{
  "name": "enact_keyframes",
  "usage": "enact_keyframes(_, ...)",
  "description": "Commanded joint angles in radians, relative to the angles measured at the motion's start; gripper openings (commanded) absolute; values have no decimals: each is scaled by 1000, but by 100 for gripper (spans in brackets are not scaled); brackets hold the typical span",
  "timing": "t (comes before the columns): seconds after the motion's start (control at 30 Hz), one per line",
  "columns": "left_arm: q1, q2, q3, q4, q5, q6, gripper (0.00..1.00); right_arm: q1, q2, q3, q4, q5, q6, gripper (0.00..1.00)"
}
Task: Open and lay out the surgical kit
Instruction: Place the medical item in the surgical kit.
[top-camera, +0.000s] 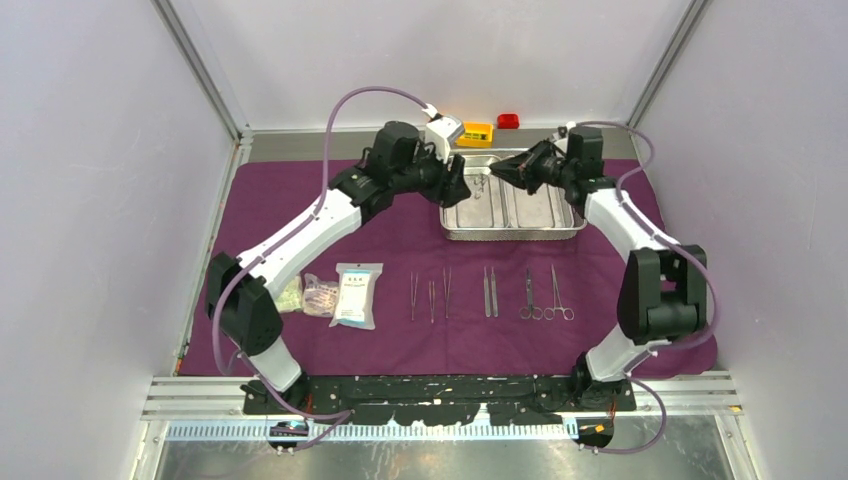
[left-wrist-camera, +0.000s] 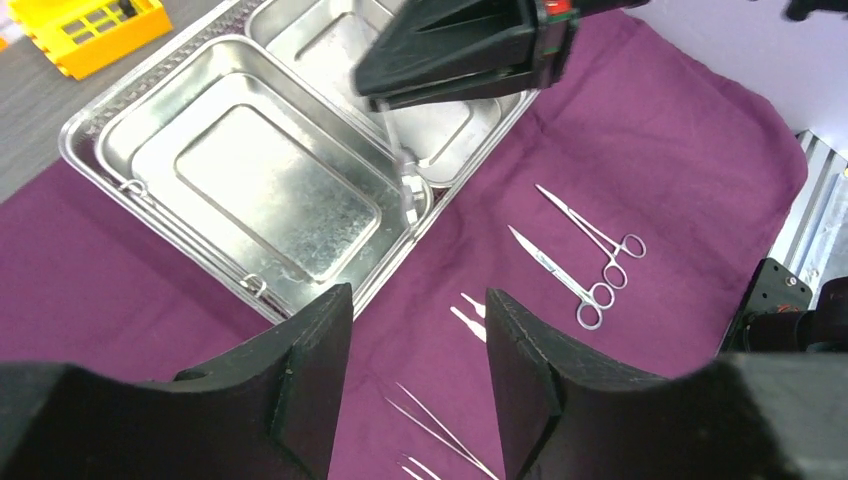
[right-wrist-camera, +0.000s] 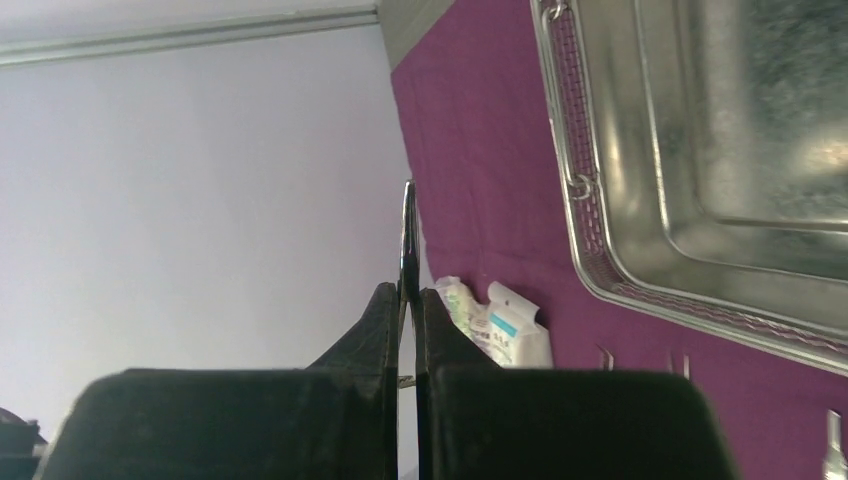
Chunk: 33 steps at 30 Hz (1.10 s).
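illegible blue print on sealed packet (top-camera: 356, 295)

The shiny two-compartment steel tray (top-camera: 512, 236) is sitting open side up on the dark-purple cloth (top-camera: 300, 200), which is lying spread flat beneath it. On the near side of the tray, thin tweezers (top-camera: 447, 292), scissors (top-camera: 529, 297) and a clamp (top-camera: 560, 295) are lying side by side, pointing toward it. Near-left of the tray, clear sealed packets (top-camera: 357, 295) are lying flat. One thin steel instrument (right-wrist-camera: 408, 220) is hanging over the tray's left compartment, pinched in the right gripper (right-wrist-camera: 408, 290).
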Motion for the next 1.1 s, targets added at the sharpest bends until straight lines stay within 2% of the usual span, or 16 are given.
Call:
enact_keyframes(0.0,34,-91,7,-14,35,33,55,-66,-140,73,-233,17,-268,0)
enact_keyframes(0.2,56,-116,49,-131,14,112,58,-183,-252,124,-684,65,-676,0)
enact_keyframes(0.33,57,-149,11,-169,6,133,60,-196,-314,171,-974,257,-1004,0)
enact_keyframes(0.4,58,-177,-26,-157,0,133,64,-198,-352,159,-1044,336,-1110,0)
enact_keyframes(0.53,71,-226,-82,-137,-2,115,75,-201,-416,122,-1137,495,-1247,0)
enact_keyframes(0.7,76,-280,-131,-123,0,95,80,-202,-431,71,-1221,592,-1330,0)
enact_keyframes(0.8,76,-312,-169,-101,9,71,82,-205,-431,-2,-1209,635,-1371,0)
enact_keyframes(1.07,76,-358,-174,-101,5,30,89,-205,-319,-38,-1159,708,-1425,0)
